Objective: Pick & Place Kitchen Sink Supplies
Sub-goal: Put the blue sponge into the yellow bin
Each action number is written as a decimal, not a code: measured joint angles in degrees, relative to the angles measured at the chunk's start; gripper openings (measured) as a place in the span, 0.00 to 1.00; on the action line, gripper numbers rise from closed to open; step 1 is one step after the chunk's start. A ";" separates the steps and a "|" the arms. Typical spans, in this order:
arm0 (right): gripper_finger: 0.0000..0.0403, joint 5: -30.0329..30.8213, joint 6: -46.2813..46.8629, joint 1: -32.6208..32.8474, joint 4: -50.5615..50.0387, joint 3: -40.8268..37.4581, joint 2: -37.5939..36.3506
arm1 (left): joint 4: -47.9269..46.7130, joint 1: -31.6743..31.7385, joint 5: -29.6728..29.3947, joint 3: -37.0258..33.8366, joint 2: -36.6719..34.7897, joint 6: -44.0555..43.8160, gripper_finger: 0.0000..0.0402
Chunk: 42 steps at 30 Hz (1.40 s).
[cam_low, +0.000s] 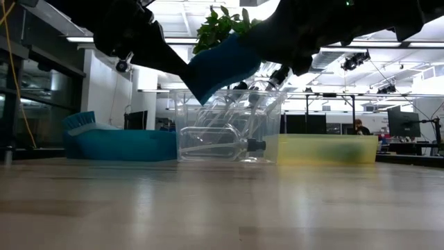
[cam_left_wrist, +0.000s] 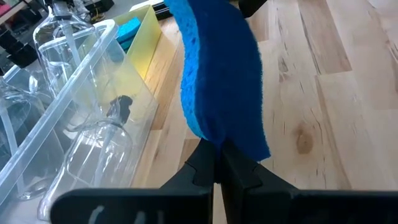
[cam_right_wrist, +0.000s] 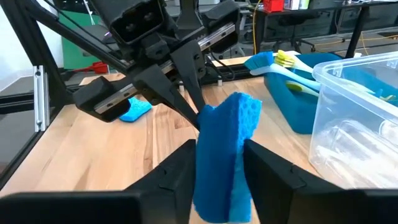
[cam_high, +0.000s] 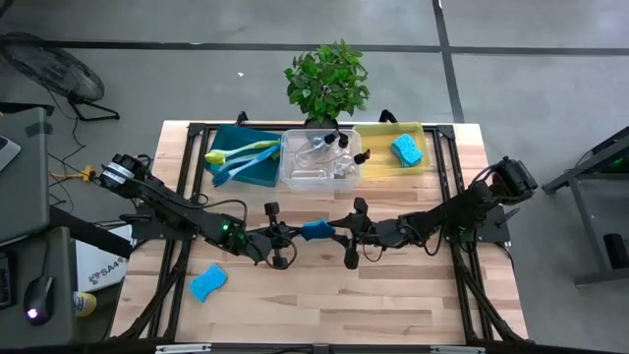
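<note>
Your two claws are passing a blue sponge between them.

The blue sponge [cam_high: 317, 230] hangs in the air over the middle of the tabletop [cam_high: 393, 295]. Your left claw [cam_left_wrist: 217, 149] is shut tight on one end of it. Your right claw [cam_right_wrist: 219, 163] has its fingers around the other end, closing in. I think next the right claw must squeeze firmly, then the left lets go, so you can carry it to the far yellow bin [cam_high: 425, 138].
</note>
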 joint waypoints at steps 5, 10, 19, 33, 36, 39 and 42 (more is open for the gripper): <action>0.21 0.04 -0.20 0.02 0.00 0.00 -0.01 | 0.01 0.01 0.02 0.00 0.00 -0.11 0.00; 0.05 -0.21 -1.38 0.02 -0.02 0.00 -0.01 | 0.02 0.04 0.81 0.00 0.00 -0.13 0.00; 0.01 0.61 -1.87 0.15 -0.06 0.00 0.00 | 0.01 0.04 1.36 0.00 0.00 -0.15 0.07; 0.00 4.88 -1.55 0.48 -2.15 0.00 -0.06 | -3.10 0.03 2.79 0.00 -0.89 1.13 0.49; 0.00 8.36 -1.26 1.40 -6.98 -0.02 -1.97 | -8.88 -0.05 1.23 0.93 -2.95 -1.68 0.58; 0.00 12.71 1.04 3.16 -15.10 -0.02 -6.36 | -16.05 -0.07 0.30 2.19 -5.96 -7.62 0.62; 0.00 18.96 3.05 6.03 -23.38 -0.02 -11.95 | -19.61 -0.06 1.64 2.40 -8.40 -11.02 0.62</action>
